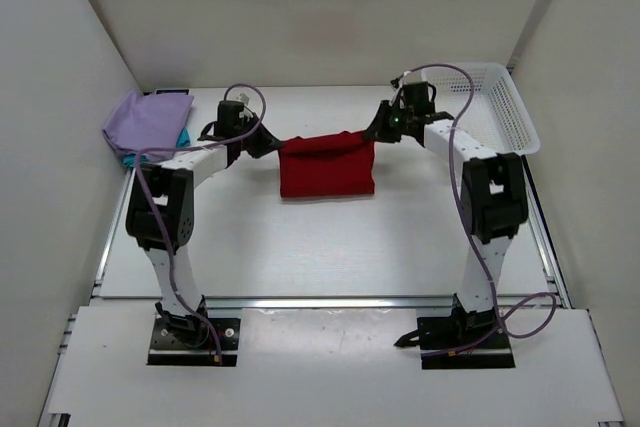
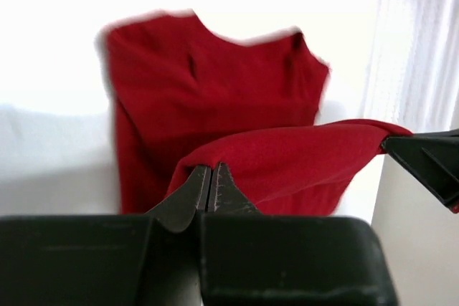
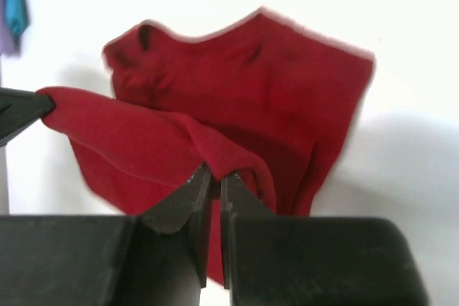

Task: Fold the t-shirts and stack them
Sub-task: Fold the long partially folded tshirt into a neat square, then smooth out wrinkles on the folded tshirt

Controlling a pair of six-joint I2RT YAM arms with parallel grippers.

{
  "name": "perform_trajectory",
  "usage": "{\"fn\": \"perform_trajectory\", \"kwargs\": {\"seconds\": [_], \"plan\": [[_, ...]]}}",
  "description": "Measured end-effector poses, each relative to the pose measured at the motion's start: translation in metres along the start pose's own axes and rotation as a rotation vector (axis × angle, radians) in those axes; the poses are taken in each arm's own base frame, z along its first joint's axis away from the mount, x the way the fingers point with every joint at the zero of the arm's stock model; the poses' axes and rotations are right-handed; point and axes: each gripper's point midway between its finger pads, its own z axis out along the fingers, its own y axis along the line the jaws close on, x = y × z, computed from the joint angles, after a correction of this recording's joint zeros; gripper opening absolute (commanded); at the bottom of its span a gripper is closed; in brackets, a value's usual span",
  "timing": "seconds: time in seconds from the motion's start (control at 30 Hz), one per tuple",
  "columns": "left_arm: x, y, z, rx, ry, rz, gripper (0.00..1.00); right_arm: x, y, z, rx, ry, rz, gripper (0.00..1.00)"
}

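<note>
Red and soft, the deep red t-shirt (image 1: 326,169) sits at the centre of the top view. One edge is lifted and stretched in a sagging line between both grippers, while the rest lies flat on the white table (image 1: 300,237). The left gripper (image 2: 211,171) has its dark tapered fingers pinched on one corner of the fabric. The right gripper (image 3: 213,173) is clamped on the opposite corner (the cloth rolls smoothly at each pinch). At upper left, the lavender t-shirt (image 1: 147,119) lies folded over the teal t-shirt (image 1: 184,135), of which only an edge shows. A white mesh basket (image 1: 505,107) sits at upper right.
</note>
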Motion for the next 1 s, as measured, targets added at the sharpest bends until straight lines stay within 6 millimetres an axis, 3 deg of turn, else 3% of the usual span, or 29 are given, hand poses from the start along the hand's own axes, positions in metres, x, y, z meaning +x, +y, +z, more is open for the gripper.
{"fn": "perform_trajectory", "kwargs": {"seconds": [0.07, 0.13, 0.2, 0.27, 0.4, 0.47, 0.57, 0.63, 0.7, 0.8, 0.87, 0.97, 1.0], "plan": [[-0.011, 0.011, 0.018, -0.020, -0.009, -0.026, 0.02, -0.015, -0.009, 0.023, -0.001, 0.010, 0.003, 0.00], [-0.022, 0.019, 0.034, -0.036, -0.012, -0.043, 0.14, -0.029, -0.015, 0.045, -0.002, 0.021, 0.005, 0.03], [-0.035, 0.024, 0.052, -0.033, -0.023, -0.057, 0.28, -0.039, -0.021, 0.064, 0.002, 0.020, 0.004, 0.14], [-0.044, 0.026, 0.062, -0.014, -0.039, -0.077, 0.41, -0.042, -0.026, 0.074, 0.011, 0.023, 0.010, 0.30], [-0.060, 0.029, 0.060, 0.009, -0.083, -0.116, 0.46, -0.045, -0.029, 0.075, 0.050, 0.033, 0.008, 0.45], [-0.069, 0.023, 0.050, 0.021, -0.119, -0.113, 0.42, -0.052, -0.026, 0.072, 0.079, 0.012, -0.015, 0.46], [-0.068, -0.005, 0.030, 0.074, -0.151, -0.075, 0.41, -0.046, -0.020, 0.059, 0.116, -0.002, -0.045, 0.21], [-0.054, -0.033, 0.018, 0.123, -0.157, -0.031, 0.40, -0.022, -0.011, 0.045, 0.122, 0.011, -0.055, 0.08], [-0.027, -0.058, 0.013, 0.173, -0.138, 0.013, 0.36, 0.010, 0.000, 0.032, 0.103, 0.034, -0.058, 0.01], [0.026, -0.068, 0.020, 0.208, -0.058, 0.045, 0.32, 0.055, 0.007, 0.027, 0.074, 0.087, -0.052, 0.00], [0.061, -0.045, 0.028, 0.175, 0.011, 0.024, 0.32, 0.083, -0.002, 0.030, 0.076, 0.126, -0.038, 0.00], [0.101, 0.012, 0.030, 0.069, 0.087, -0.047, 0.32, 0.122, -0.033, 0.027, 0.120, 0.195, 0.022, 0.00], [0.112, 0.026, 0.027, 0.050, 0.102, -0.078, 0.31, 0.127, -0.036, 0.026, 0.101, 0.192, 0.045, 0.00]]}}
